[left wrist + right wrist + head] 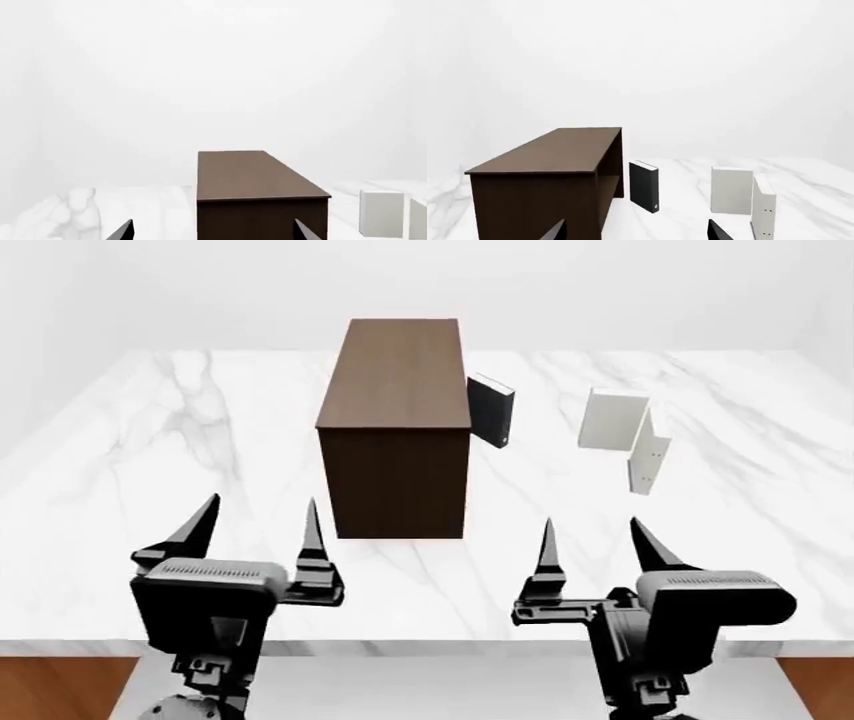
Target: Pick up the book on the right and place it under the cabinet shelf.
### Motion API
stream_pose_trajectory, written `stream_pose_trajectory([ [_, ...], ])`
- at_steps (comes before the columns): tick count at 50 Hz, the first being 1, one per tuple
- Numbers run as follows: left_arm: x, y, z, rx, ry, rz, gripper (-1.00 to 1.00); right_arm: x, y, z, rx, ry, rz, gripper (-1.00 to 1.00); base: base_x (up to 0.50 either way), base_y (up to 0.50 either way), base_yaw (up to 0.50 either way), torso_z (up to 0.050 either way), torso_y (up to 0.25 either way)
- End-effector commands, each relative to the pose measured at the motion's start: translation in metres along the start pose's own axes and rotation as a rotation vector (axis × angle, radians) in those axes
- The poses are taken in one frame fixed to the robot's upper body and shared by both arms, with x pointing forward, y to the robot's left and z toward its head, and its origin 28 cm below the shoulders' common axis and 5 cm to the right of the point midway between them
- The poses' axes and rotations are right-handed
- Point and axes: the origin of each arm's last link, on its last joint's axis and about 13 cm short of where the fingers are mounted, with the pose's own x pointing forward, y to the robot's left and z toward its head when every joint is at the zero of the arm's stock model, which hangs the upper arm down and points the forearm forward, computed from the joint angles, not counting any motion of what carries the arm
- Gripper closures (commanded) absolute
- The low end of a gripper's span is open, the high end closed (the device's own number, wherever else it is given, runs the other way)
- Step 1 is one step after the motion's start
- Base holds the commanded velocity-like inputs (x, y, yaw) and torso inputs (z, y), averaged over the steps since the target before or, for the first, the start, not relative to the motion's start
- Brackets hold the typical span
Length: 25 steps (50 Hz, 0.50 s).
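— Book (650, 462) untouched, then?

— Untouched. Right gripper (589, 542) spread wide and holding nothing, hovering low over the near edge of the marble table (160, 440). Left gripper (258, 522) likewise wide and bare. Standing upright on edge, that thin pale book, well ahead of the right claw and slightly to its right, just beside the thicker pale book (613, 420). Hard to say from the head view whether touching it or only close.

— And further out?

— Black book (490, 410) upright next to the cabinet shelf (396, 430), which stands tall and dark brown near the table's middle, well apart from the target.

— Step in hand?

— Probably the very start: approach not yet made. Next, most likely a reach forward and right, jaws lined up across the thin cover, closing without knocking over the thick neighbour.

— Surroundings?

— White veined marble top, brown wood front edge (67, 685), plain white walls (601, 290) behind.
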Motion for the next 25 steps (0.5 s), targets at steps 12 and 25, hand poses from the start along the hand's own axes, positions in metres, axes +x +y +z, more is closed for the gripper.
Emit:
stream_pose_trajectory([
  [12,0.017,0.007,0.083,0.049,-0.233,-0.037,-1.0,-0.004,-0.001,0.099,0.018,-0.237,0.091,-1.0,0.0,0.0,0.0,0.05,0.0],
  [25,0.008,0.009,0.095,0.057,-0.224,-0.014,-1.0,-0.008,0.001,0.097,-0.002,-0.21,0.114,-1.0,0.21,-0.31,0.0,0.015,0.0],
])
